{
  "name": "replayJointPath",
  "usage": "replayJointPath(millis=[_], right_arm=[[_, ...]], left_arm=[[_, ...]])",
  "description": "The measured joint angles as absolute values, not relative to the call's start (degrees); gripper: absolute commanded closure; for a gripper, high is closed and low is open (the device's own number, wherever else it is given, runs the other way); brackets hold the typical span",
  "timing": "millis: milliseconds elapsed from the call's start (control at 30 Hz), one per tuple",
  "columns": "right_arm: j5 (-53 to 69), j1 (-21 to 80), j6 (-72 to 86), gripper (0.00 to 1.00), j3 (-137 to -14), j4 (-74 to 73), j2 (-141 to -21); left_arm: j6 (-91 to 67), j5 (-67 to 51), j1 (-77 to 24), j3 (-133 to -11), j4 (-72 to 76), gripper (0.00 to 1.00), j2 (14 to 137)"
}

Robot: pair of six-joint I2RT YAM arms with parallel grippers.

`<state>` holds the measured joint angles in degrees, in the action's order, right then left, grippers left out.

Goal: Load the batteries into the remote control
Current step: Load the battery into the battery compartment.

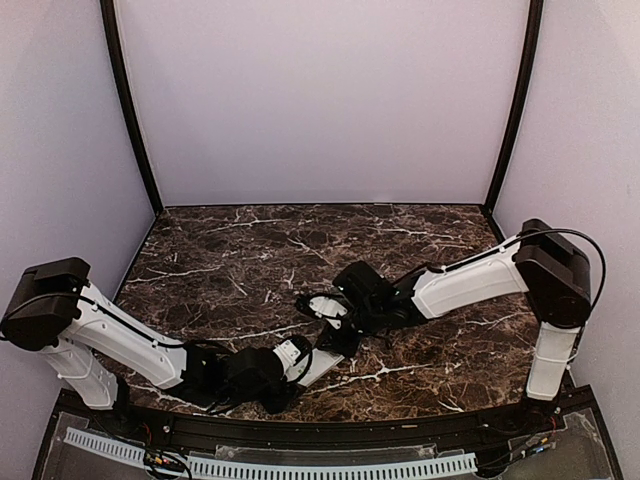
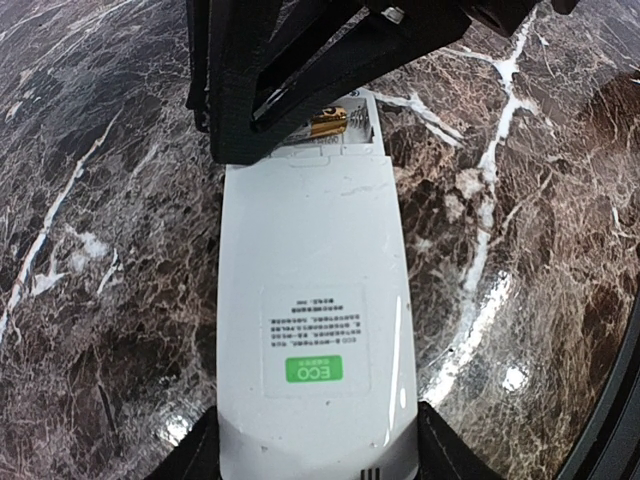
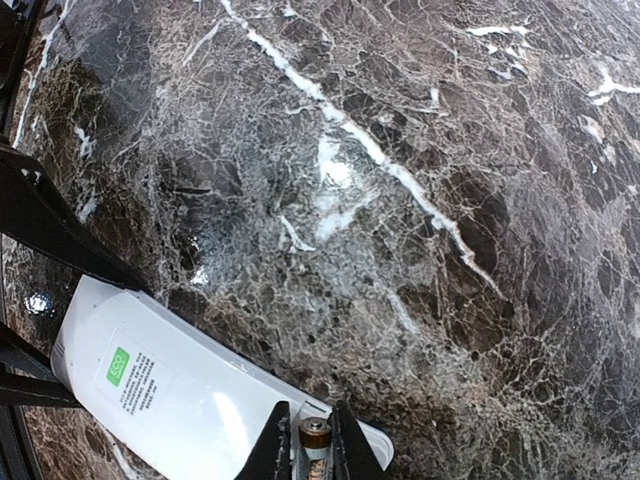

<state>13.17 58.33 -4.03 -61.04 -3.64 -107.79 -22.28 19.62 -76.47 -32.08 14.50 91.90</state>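
Clamping left pincer (image 2: 318, 438) on both long edges of the remote control (image 2: 310, 280), label side up, resting on the marble table (image 3: 400, 200) and stretching straight ahead from its fingertips. Pinching a battery (image 3: 316, 433) in right pincer (image 3: 310, 412), closed narrow around it with its metal end showing between the fingertips, right at the open compartment on the remote's end farthest from left pincer.

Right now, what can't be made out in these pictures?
The remote control face: turned down in every view.
The battery: right wrist view, only its metal end shows between fingertips of the right gripper.
The battery compartment: left wrist view, mostly covered by that gripper.
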Motion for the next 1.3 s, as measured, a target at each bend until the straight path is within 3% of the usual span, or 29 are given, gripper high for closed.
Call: replayJointPath(millis=[467, 1300], right_arm=[[12.6, 58.2, -5.1, 0.94, -55.7, 2.9, -106.1], [7.7, 54.4, -4.0, 0.95, -51.4, 4.2, -104.6]], left_arm=[[-23.5, 20.0, -76.7, -32.6, 13.5, 0.84, 91.9], [-29.4, 20.3, -77.0, -34.6, 8.9, 0.84, 91.8]])
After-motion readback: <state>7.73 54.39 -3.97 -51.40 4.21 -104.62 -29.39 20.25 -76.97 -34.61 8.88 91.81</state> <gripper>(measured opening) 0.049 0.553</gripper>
